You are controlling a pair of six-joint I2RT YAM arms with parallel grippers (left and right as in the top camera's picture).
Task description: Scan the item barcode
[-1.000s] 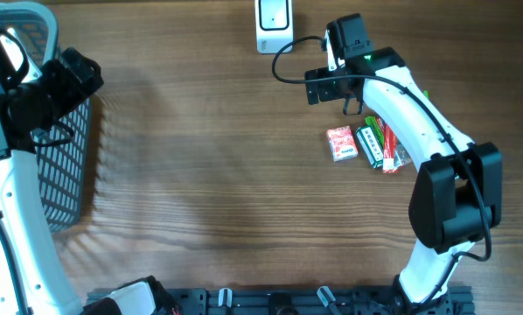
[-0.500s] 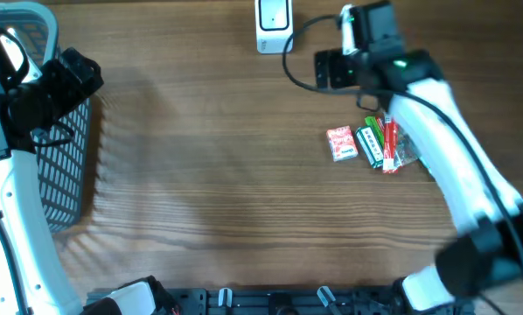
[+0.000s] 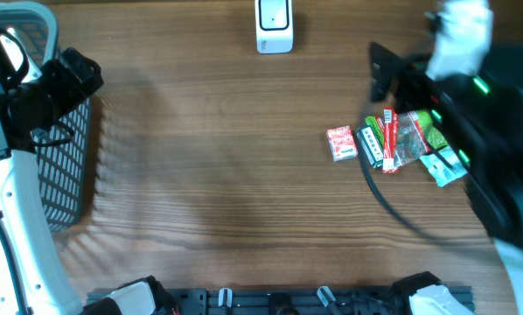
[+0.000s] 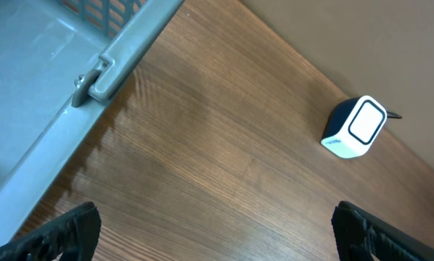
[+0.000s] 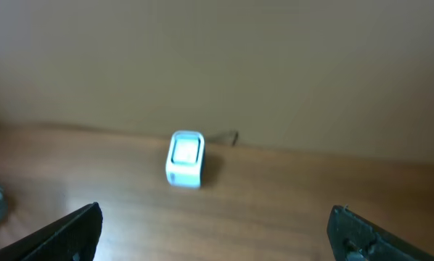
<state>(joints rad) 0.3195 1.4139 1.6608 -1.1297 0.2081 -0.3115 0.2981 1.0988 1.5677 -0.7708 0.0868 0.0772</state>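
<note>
Several small packaged items lie in a cluster right of the table's middle: a red packet (image 3: 341, 143), a green box (image 3: 370, 145), a red stick pack (image 3: 388, 140) and a clear bag with green contents (image 3: 416, 133). The white barcode scanner (image 3: 274, 24) stands at the far edge, also seen in the left wrist view (image 4: 355, 127) and the right wrist view (image 5: 185, 157). My right gripper (image 5: 217, 232) is open and empty, raised high and blurred in the overhead view (image 3: 386, 72), just above the cluster. My left gripper (image 4: 217, 232) is open and empty beside the basket (image 3: 73, 77).
A grey mesh basket (image 3: 69, 166) stands at the left edge, its rim showing in the left wrist view (image 4: 108, 69). The right arm's black cable (image 3: 401, 214) loops over the table below the items. A black rail (image 3: 270, 302) runs along the near edge.
My right arm has swung away from the scanner, right and upward, and now hangs blurred over the item cluster. The left arm has not moved.
</note>
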